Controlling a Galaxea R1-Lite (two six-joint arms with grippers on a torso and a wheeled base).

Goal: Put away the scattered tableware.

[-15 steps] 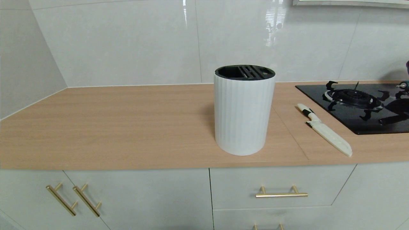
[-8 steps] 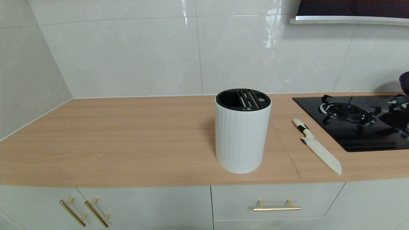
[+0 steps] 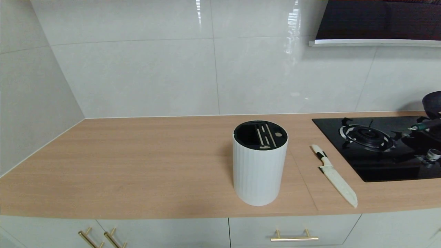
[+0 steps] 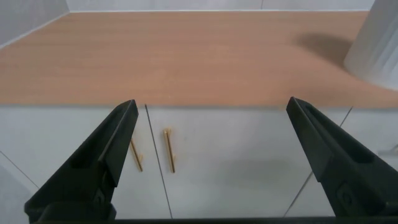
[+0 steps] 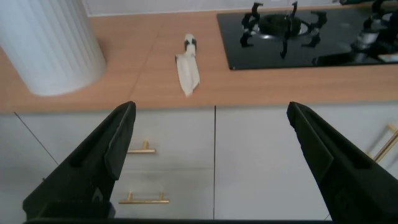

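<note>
A white ribbed cylindrical knife holder (image 3: 260, 165) with a black slotted top stands on the wooden countertop (image 3: 137, 165) near its front edge. A white knife (image 3: 333, 176) with a black band on its handle lies flat to the holder's right, blade toward the front edge. In the left wrist view my left gripper (image 4: 211, 162) is open in front of the cabinet doors, just above counter level, with the holder (image 4: 376, 46) off to one side. In the right wrist view my right gripper (image 5: 211, 162) is open too, before the cabinet front, the knife (image 5: 187, 67) and holder (image 5: 50, 46) on the counter beyond.
A black gas hob (image 3: 375, 148) with a burner grate sits at the right of the counter, a dark pan (image 3: 432, 101) at its far edge. Tiled walls close the back and left. Cabinet doors and drawers with gold handles (image 3: 294, 238) run below the counter.
The head camera has risen and tilted, so the whole picture has shifted downward and more of the range hood has come into sight. The holder and knife have not moved on the counter.
</note>
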